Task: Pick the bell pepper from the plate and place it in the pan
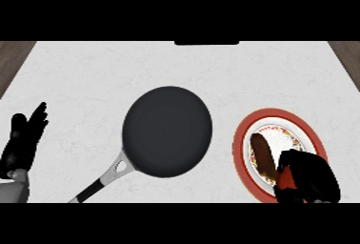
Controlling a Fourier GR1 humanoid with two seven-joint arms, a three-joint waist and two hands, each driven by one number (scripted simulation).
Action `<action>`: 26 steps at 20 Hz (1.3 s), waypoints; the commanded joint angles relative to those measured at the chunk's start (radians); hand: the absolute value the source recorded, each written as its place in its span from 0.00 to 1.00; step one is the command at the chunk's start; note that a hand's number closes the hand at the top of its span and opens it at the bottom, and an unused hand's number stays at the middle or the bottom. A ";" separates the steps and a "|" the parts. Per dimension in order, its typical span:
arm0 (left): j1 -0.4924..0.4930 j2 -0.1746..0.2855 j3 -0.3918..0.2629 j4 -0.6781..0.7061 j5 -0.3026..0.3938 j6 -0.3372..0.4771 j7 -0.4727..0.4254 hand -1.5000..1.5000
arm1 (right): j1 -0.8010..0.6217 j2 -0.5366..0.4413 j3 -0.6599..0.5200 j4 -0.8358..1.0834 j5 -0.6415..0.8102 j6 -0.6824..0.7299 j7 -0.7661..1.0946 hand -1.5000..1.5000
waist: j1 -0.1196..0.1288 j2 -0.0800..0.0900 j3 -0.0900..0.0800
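A long brown sausage-shaped item lies on the left part of a white plate with a red rim at the right of the counter. My right hand sits over the plate's near right side. Its fingers are curled round the red bell pepper, where a bright red patch shows under them. The hand hides most of the pepper and part of the plate. A black pan with a metal handle rests at the counter's centre, left of the plate. My left hand rests open at the left edge, fingers up.
The pan's handle points toward the near left. A narrow strip of white counter separates pan and plate. A dark slot sits at the counter's far edge, and wooden floor shows beyond both far corners.
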 commanded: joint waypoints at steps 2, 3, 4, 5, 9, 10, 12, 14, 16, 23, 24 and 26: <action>0.040 -0.007 0.006 0.004 -0.001 0.001 -0.029 0.50 | 0.307 0.117 0.182 -0.249 0.135 -0.094 0.192 1.00 | -0.031 -0.003 0.003; 0.059 -0.012 0.009 -0.015 0.001 0.009 -0.023 0.50 | 0.359 0.124 0.214 -0.302 0.171 -0.118 0.225 1.00 | -0.026 -0.004 0.004; 0.067 -0.012 0.010 -0.001 0.011 -0.010 -0.053 0.50 | 0.399 0.128 0.249 -0.368 0.188 -0.109 0.252 1.00 | -0.021 -0.001 0.003; -0.004 0.033 0.037 0.003 0.021 -0.025 0.026 0.50 | 0.440 0.129 0.274 -0.365 0.237 -0.173 0.257 1.00 | -0.018 0.002 0.005; 0.014 -0.007 0.015 0.005 -0.003 0.003 -0.014 0.50 | 0.488 0.144 0.450 -0.522 0.435 -0.247 0.329 1.00 | -0.007 0.002 0.004; 0.030 0.018 0.036 0.027 0.013 -0.021 -0.034 0.50 | 0.480 0.082 0.413 -0.546 0.468 -0.327 0.270 1.00 | -0.015 -0.003 0.004; 0.029 0.001 0.014 0.024 0.005 -0.025 -0.034 0.50 | 0.430 0.066 0.430 -0.605 0.561 -0.350 0.262 1.00 | -0.013 -0.003 0.003; -0.005 0.010 0.019 0.006 0.003 -0.015 0.007 0.50 | 0.386 0.131 0.531 -0.590 0.654 -0.398 0.268 1.00 | -0.005 -0.001 0.004; -0.018 -0.008 -0.002 0.006 -0.018 -0.001 0.020 0.50 | 0.402 0.113 0.588 -0.646 0.726 -0.392 0.271 1.00 | -0.003 0.003 0.004; 0.006 -0.020 -0.001 -0.009 -0.033 -0.011 -0.017 0.50 | 0.201 0.390 0.734 -0.544 0.832 -0.193 0.369 1.00 | 0.022 0.010 0.005; 0.021 -0.011 -0.001 -0.059 -0.010 -0.040 0.019 0.50 | 0.137 0.391 0.594 -0.490 0.723 -0.244 0.329 1.00 | 0.031 0.012 0.006; -0.089 0.009 0.034 0.053 0.003 -0.043 0.010 0.50 | 0.065 0.391 0.595 -0.456 0.671 -0.265 0.393 1.00 | 0.029 0.017 0.005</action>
